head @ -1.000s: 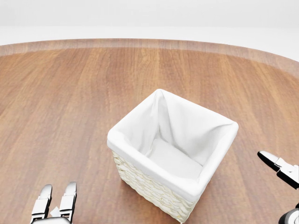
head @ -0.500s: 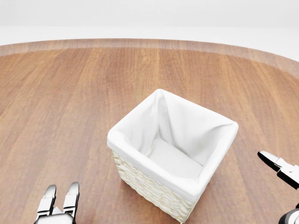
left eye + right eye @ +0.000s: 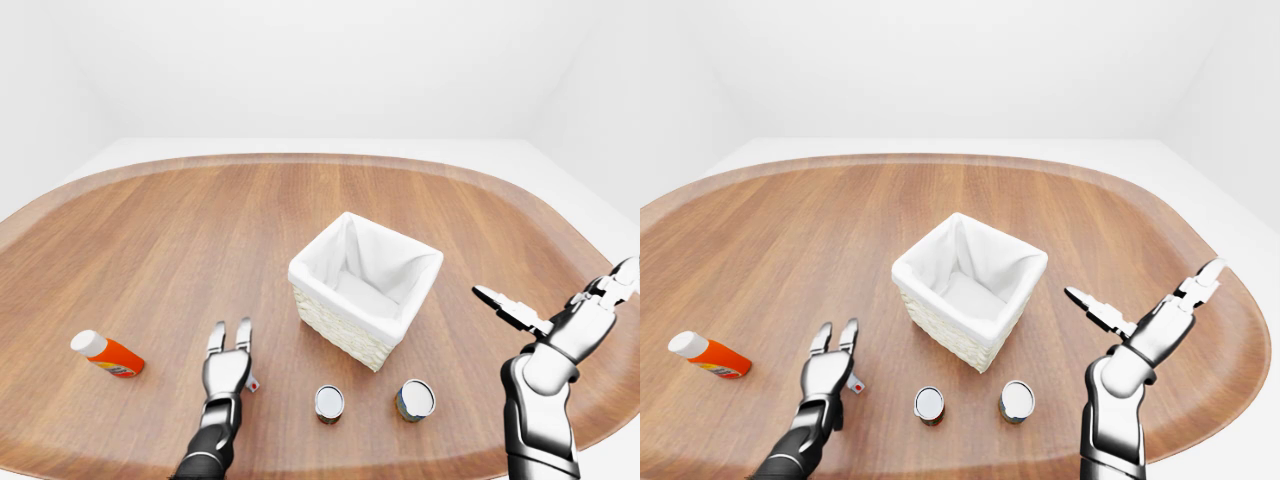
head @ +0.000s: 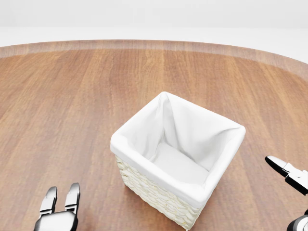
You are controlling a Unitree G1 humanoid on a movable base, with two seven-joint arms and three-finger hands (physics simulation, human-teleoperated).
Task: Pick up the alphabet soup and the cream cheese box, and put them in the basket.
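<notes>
Beside basket [image 3: 365, 290] | left robot hand [image 3: 228, 365] low, spread | right robot hand [image 3: 556, 307] raised (fingers splayed)

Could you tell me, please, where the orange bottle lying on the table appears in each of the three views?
Left-eye view: the orange bottle lies at far left, level with the left hand.
Right-eye view: the bottle is nearer the left edge.
Head view: not in it.
Shared landmark: the basket, central in all three views.
</notes>
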